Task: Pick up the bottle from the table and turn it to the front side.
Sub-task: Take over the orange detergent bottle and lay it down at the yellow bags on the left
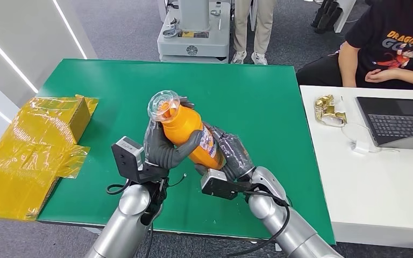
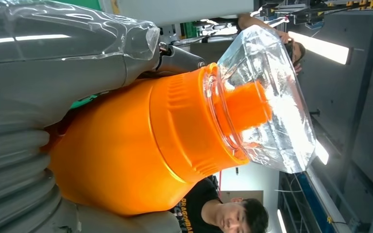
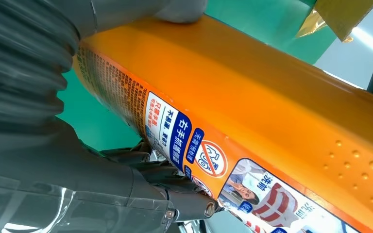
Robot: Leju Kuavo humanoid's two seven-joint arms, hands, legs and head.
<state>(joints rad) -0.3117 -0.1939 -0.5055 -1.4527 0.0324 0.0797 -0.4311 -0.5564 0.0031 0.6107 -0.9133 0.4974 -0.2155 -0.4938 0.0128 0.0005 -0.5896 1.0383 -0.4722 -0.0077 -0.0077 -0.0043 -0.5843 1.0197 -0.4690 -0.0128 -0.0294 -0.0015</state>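
The orange plastic bottle [image 1: 191, 134] is gripped by both the left hand [image 1: 164, 146] and right hand [image 1: 231, 156] above the green table [image 1: 269, 107], flanked by a white desk [image 1: 387, 183].

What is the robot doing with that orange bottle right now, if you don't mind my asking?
The robot holds the orange bottle in both hands above the green table. The left hand grips near the clear cap, the right hand grips the base. The bottle is tilted, its label toward the right hand.

To your left, a yellow cardboard box [image 1: 35, 148] lies opened at the green table's [image 1: 269, 97] edge. On the white desk [image 1: 387, 199] you'll see a laptop [image 1: 398, 122], with a seated person [image 1: 392, 45] behind it.
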